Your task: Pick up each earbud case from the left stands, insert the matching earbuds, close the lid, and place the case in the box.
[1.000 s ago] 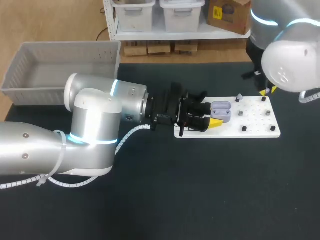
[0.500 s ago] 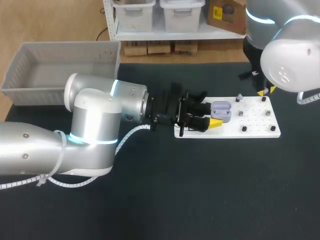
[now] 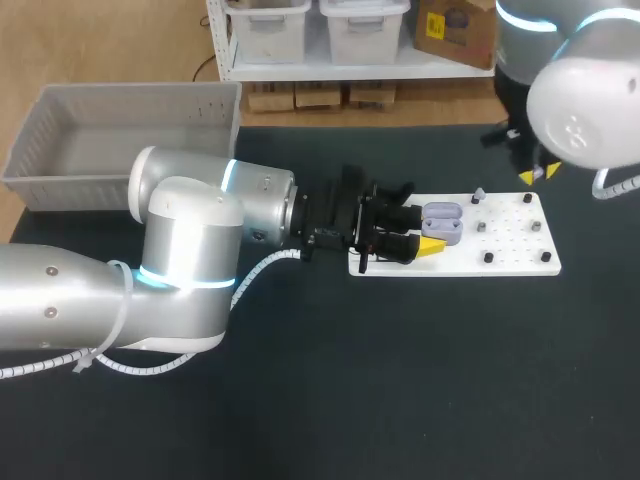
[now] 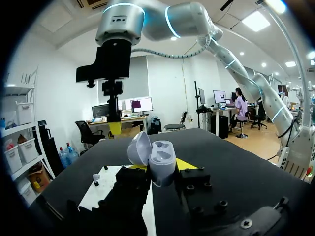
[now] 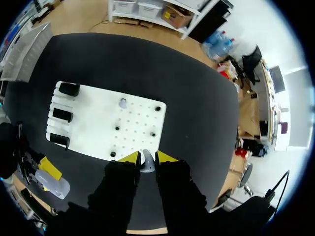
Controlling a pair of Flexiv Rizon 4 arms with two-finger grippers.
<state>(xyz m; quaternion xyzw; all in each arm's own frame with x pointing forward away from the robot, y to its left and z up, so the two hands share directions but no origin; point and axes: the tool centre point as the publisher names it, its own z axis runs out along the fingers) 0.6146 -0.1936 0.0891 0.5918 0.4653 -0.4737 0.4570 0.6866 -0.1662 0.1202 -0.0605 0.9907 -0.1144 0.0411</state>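
The left gripper is clamped on an earbud case, one yellow-tipped finger pressed against each side of its lower half. The case is pale lavender, smooth and rounded like a pebble. Its lid is swung open on the hinge and stands up beside the body, and the open top shows a moulded inner face with rounded hollows. From the head view the case sits over the white board, at the end of the board nearest the left arm. Along that end of the board stand three black stands in a row. The rest of the board is dotted with small holes and carries a few short black pegs. A small pale earbud rests on the board near its far edge, well apart from the case. The right gripper hangs above the far corner of the board at the end away from the stands. Its two yellow tips are drawn close together and pinch a second small pale earbud between them. A grey box sits well away from the board, beyond the left arm
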